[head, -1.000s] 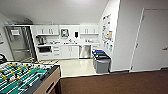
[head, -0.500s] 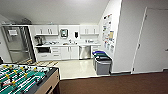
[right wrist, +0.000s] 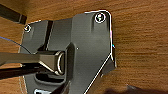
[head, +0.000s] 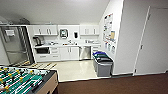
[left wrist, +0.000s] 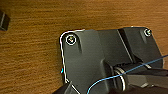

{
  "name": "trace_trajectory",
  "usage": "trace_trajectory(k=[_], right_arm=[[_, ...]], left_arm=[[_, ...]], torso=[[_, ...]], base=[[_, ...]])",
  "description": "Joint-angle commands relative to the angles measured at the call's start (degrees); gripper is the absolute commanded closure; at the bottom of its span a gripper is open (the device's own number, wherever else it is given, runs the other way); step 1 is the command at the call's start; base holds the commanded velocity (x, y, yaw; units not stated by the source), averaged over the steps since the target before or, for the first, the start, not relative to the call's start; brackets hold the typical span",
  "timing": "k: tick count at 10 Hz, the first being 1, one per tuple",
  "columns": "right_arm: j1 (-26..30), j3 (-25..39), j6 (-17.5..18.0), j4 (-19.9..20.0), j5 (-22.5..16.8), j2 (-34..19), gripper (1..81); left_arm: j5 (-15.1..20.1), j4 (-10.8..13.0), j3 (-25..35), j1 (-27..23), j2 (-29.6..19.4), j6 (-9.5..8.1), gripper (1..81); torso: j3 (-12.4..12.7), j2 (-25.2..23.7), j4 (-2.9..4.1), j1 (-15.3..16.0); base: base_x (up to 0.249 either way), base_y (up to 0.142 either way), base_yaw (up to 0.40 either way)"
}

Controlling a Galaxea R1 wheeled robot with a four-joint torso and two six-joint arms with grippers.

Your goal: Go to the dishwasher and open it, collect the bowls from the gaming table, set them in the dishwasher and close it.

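The dishwasher (head: 85, 52), its steel front closed, sits under the kitchenette surface (head: 67, 45) on the far wall, between white cupboards and beside grey bins (head: 103, 63). A table-football table (head: 23, 80) stands close at lower left. A brown wood-grain floor (left wrist: 30, 50) lies beneath both wrists; I cannot tell either tool's state.

Both wrists hang low, the dark plate of my own base below them.

- Was an office break room with a kitchenette: white cupboards (head: 45, 30) above a worktop (head: 66, 45), steel-fronted dishwasher (head: 85, 52) beneath.
- Held a tall fridge (head: 13, 45), lidded waste bins (head: 103, 63), notices on the wall (head: 109, 32).
- Had a table-football table (head: 23, 80) on a brown wood-grain floor.
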Motion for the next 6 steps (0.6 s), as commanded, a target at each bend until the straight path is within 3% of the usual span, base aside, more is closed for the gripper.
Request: trace_trajectory(k=[1, 6], right_arm=[[3.5, 0.5, 0.2, 0.7, -3.0, -1.4, 1.0], [3.8, 0.6, 0.0, 0.0, -3.0, -0.1, 1.0]], left_arm=[[2.7, -0.6, -1.3, -3.6, -0.5, -0.03, 1.0], [2.7, -0.6, -1.3, -3.6, -0.3, -0.03, 1.0]], torso=[[0.0, 0.0, 0.00, 0.0], [0.0, 0.0, 0.00, 0.0]], base=[[0.208, 0.000, 0.000], [0.232, 0.000, 0.000]])
